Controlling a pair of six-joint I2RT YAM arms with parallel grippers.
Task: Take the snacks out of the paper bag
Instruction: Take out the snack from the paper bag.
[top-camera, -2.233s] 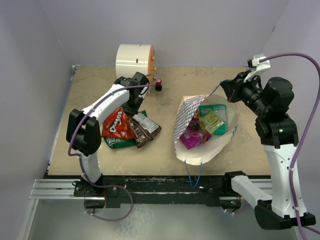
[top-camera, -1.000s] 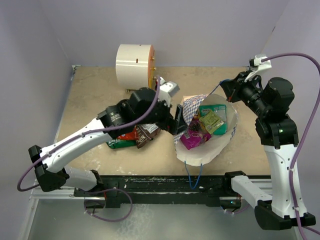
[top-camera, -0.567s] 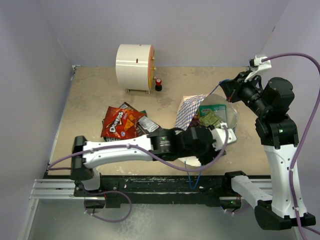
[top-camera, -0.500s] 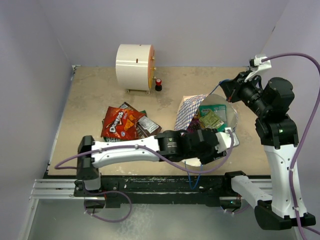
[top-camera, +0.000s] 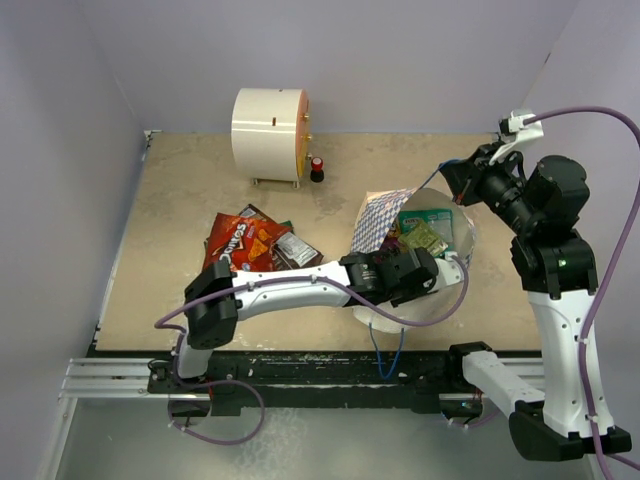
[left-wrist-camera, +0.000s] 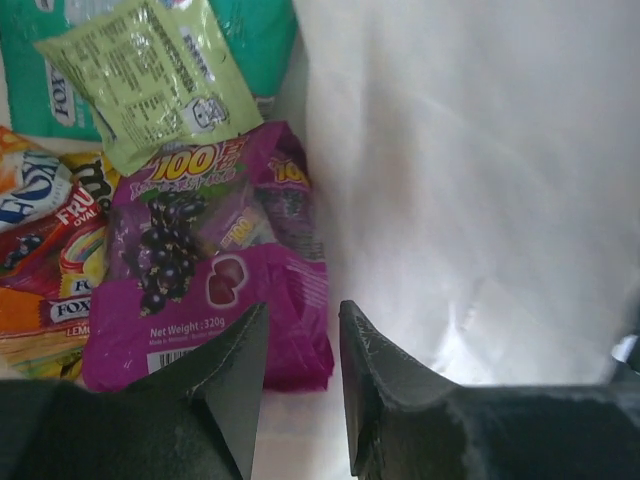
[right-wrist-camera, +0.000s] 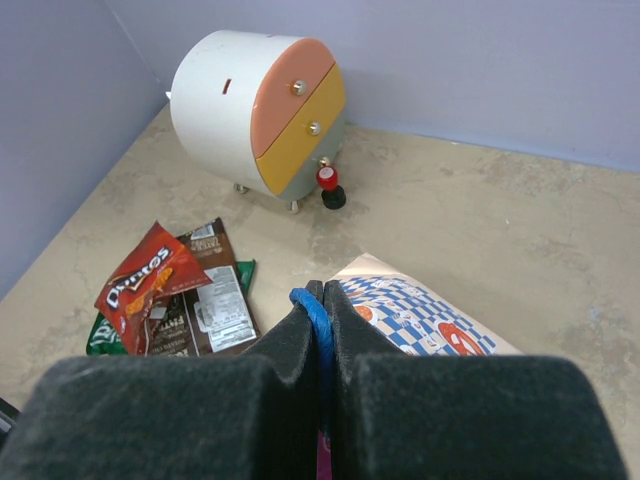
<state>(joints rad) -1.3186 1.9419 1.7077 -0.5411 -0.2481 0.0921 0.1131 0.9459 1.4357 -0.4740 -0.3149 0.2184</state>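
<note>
The paper bag (top-camera: 372, 222) lies on its side with its mouth facing up. My right gripper (top-camera: 453, 181) is shut on its blue cord handle (right-wrist-camera: 319, 312) and holds the far rim up. My left gripper (top-camera: 413, 270) is inside the bag mouth, open and empty (left-wrist-camera: 303, 306). Its fingertips hang just above the lower right corner of a purple packet (left-wrist-camera: 205, 290). A light green packet (left-wrist-camera: 150, 85), a teal one (left-wrist-camera: 262, 35) and orange-red ones (left-wrist-camera: 40, 300) lie beside it. An orange-red packet (top-camera: 238, 240), a brown one (top-camera: 296, 249) and a green one (right-wrist-camera: 100, 338) lie on the table to the left.
A white cylindrical drum (top-camera: 268, 122) with orange and yellow faces stands at the back left, with a small red and black object (top-camera: 317, 168) beside it. The bag's white inner wall (left-wrist-camera: 480, 180) is right of my left fingers. The second blue handle (top-camera: 388, 350) hangs at the near edge.
My left arm has swung from the snack pile on the left across to the bag, and its gripper is now inside the bag mouth. The right arm has not moved.
</note>
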